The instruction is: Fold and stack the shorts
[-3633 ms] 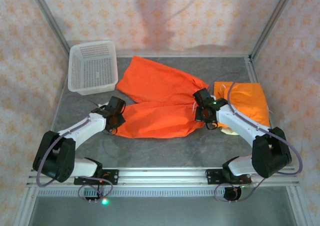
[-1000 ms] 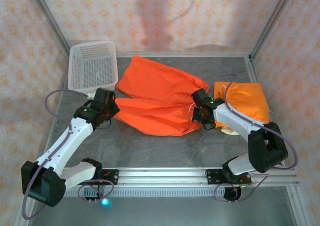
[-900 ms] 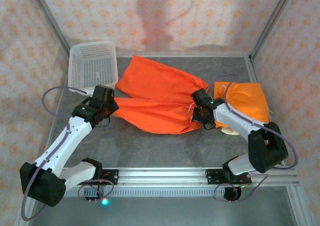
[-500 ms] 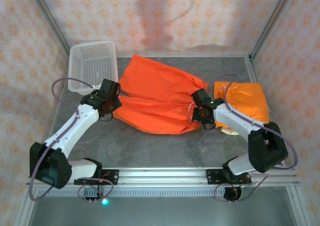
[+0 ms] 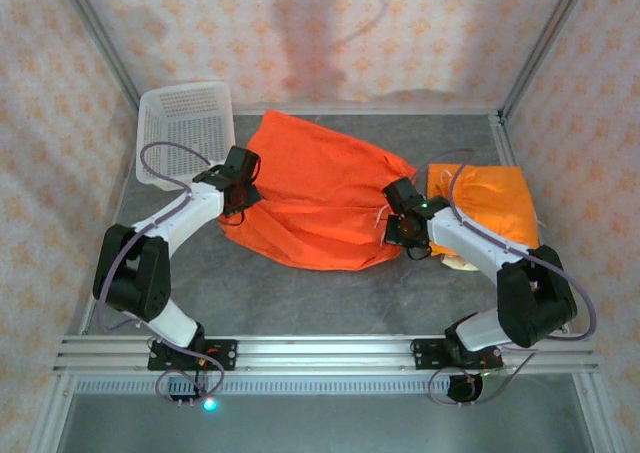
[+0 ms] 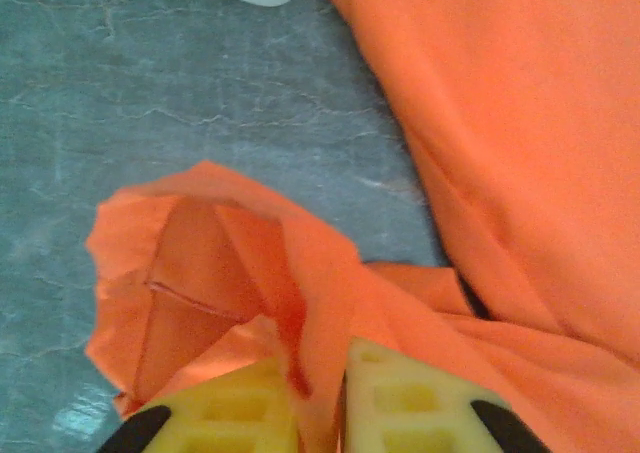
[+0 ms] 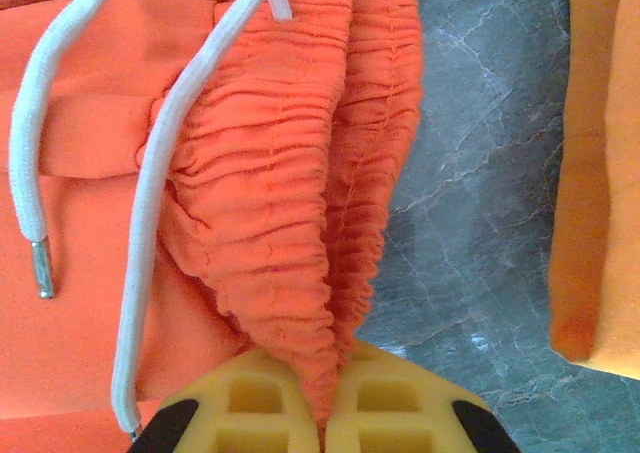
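Note:
Bright orange shorts [image 5: 315, 198] lie spread across the middle of the table, the near leg folded up toward the far one. My left gripper [image 5: 243, 178] is at their left edge. In the left wrist view its yellow fingers [image 6: 420, 398] stand slightly apart, and a fold of the leg hem [image 6: 190, 273] still lies between them. My right gripper [image 5: 395, 223] is shut on the gathered waistband [image 7: 300, 193], beside the white drawstring [image 7: 150, 223]. A second orange pair [image 5: 490, 201] lies folded at the right, with a beige edge [image 5: 460, 265] under it.
A white mesh basket [image 5: 185, 133] stands at the back left, close to my left arm. Bare grey tabletop [image 5: 330, 303] runs along the front. The frame posts and patterned walls close in the sides and back.
My left gripper carried the leg hem up and toward the far side, onto the far leg, and its jaws have parted a little. The right gripper stayed put.

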